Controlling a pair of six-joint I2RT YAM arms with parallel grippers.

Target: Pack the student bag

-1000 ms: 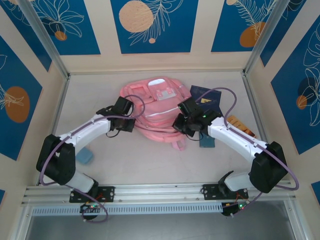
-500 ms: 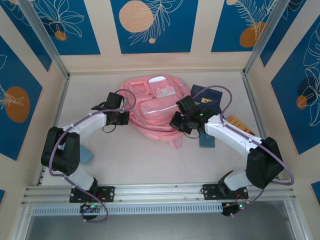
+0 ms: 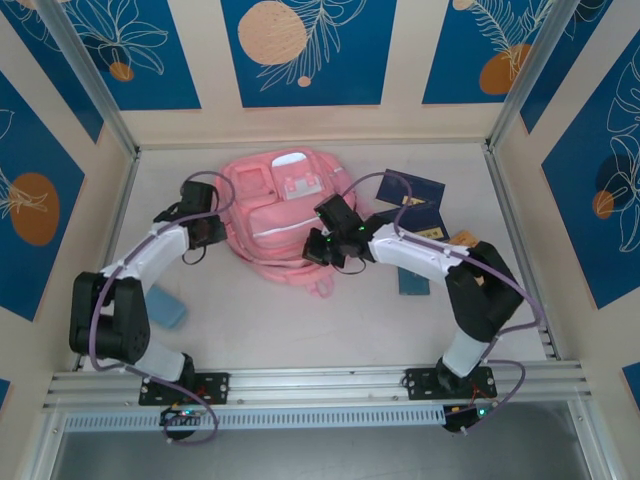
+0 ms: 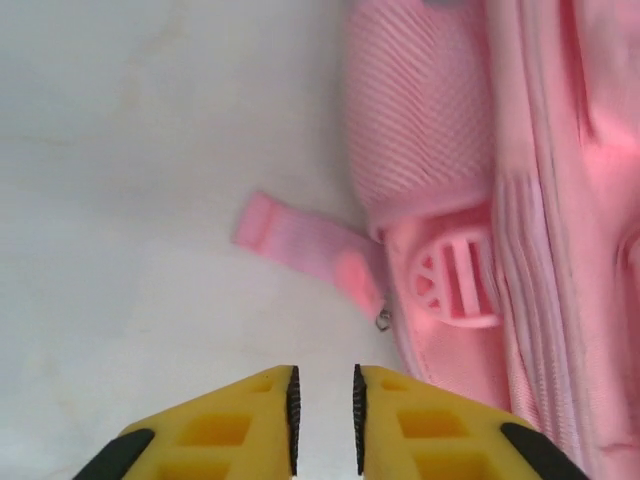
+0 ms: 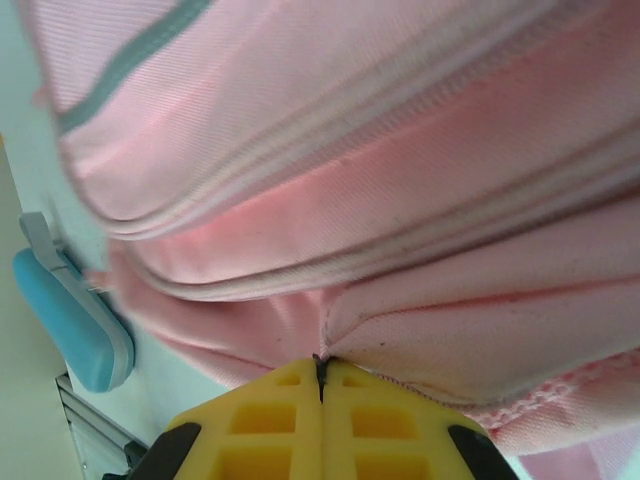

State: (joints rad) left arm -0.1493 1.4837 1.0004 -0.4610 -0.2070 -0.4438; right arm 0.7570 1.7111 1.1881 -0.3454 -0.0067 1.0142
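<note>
Teal case [image 3: 168, 310]: lies closed on the bench [image 3: 250, 320] at the far left, beside the left arm's lower link and well apart from the bag.
Left tool [image 4: 324, 385]: released; its yellow fingers stand a narrow gap apart with nothing between them, over bare bench just left of the bag's side.
Strap tab [image 4: 300, 245]: a short pink end lying flat on the bench ahead of the left tool, joined to the bag near a pink plastic buckle [image 4: 455, 285].
Student bag [image 3: 275, 215]: lies flat on the middle of the bench toward the back wall, front face up, between the two tools.
Bag pockets: the front pocket's white zipper line runs unbroken across the face; a mesh side pocket [image 4: 420, 110] faces the left tool. What is inside cannot be told.
Right tool [image 5: 320, 375]: clenched, fingers pressed together on a fold of pink fabric at the bag's right lower edge.
Dark blue booklets [image 3: 415, 190]: two lie on the bench just right of the bag, outside it, the nearer partly under the right arm.
Small blue-green flat item [image 3: 412, 280]: on the bench beside the right forearm, outside the bag.
</note>
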